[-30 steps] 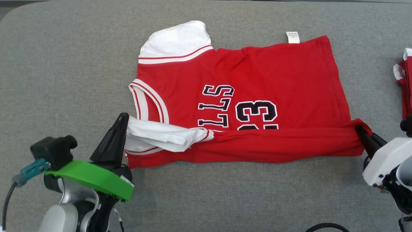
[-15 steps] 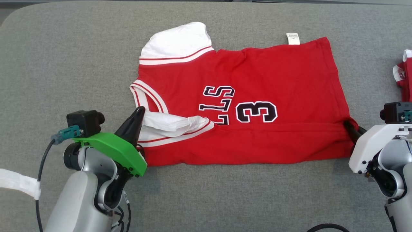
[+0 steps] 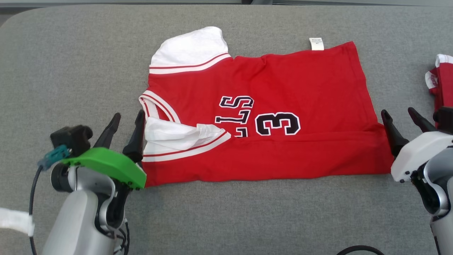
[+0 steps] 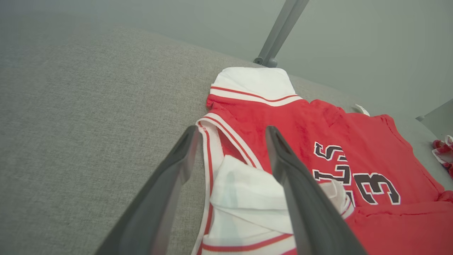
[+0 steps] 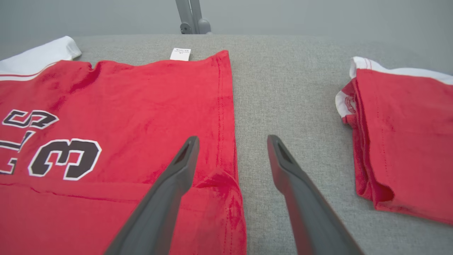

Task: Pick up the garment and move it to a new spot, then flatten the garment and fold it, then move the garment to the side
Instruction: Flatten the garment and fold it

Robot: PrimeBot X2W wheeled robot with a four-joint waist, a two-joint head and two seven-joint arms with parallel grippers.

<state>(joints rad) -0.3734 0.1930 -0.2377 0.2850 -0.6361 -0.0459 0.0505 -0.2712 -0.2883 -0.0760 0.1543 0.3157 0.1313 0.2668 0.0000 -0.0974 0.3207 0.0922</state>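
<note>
overhead, a red garment [image 3: 283, 81] lies spread on the grey counter [image 3: 70, 63], with its collar toward the robot's left and its hem toward the robot's right. its near edge is doubled over the body as a long red strip [image 3: 269, 163]. this strip covers the lower part of the black lettering [image 3: 236, 102] and ends just below the numeral 3 [image 3: 279, 124]. 1 white sleeve [image 3: 191, 46] lies flat at the far left corner. the other sleeve [image 3: 173, 136] is crumpled on top of the fold at the near left. a small white label [image 3: 316, 43] sticks out past the far edge. the left claw [image 3: 129, 114] stands open at the collar end. in the left wrist view 1 of its fingers is above bare counter and the other is above the crumpled sleeve. the right claw [image 3: 398, 111] stands open at the hem end, with 1 finger above the hem's near corner and the other above bare counter. a folded red garment [image 3: 442, 85] lies at the counter's right edge, apart from the first.
</note>
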